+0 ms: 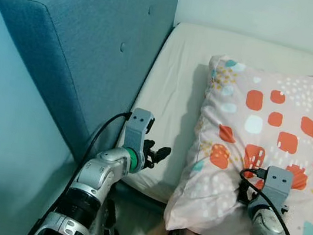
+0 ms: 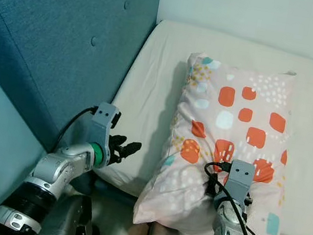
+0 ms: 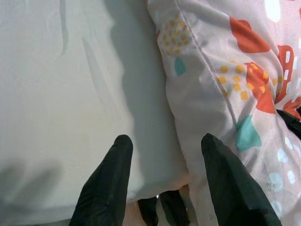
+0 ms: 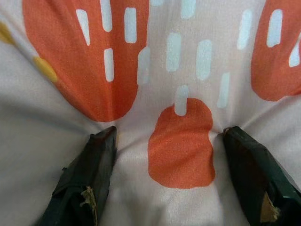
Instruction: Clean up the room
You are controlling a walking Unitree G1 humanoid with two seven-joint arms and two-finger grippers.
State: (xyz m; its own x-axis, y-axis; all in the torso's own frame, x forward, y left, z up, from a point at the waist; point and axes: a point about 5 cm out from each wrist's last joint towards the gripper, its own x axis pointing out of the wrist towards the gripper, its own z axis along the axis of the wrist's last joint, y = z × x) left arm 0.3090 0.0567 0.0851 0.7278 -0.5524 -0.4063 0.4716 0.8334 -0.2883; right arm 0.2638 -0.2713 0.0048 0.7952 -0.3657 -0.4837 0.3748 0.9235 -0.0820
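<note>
now | right end effector [image 4: 167,141] spread, pressing pillow [image 1: 262,128] | bed [image 1: 174,78]

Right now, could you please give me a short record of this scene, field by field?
Surface: cream mattress, bare beside the pillow
Backdrop: blue-grey upholstered buttoned headboard, on the robot's left
Main item: pale pink fabric pillow with orange patches, lying on the mattress
Left pincer: open, hovering over the mattress edge just left of the pillow, not touching it
Right pincer: fingers spread and pressed into the pillow's near end, fabric puckered between them
Task state: pillow not yet lifted
</note>
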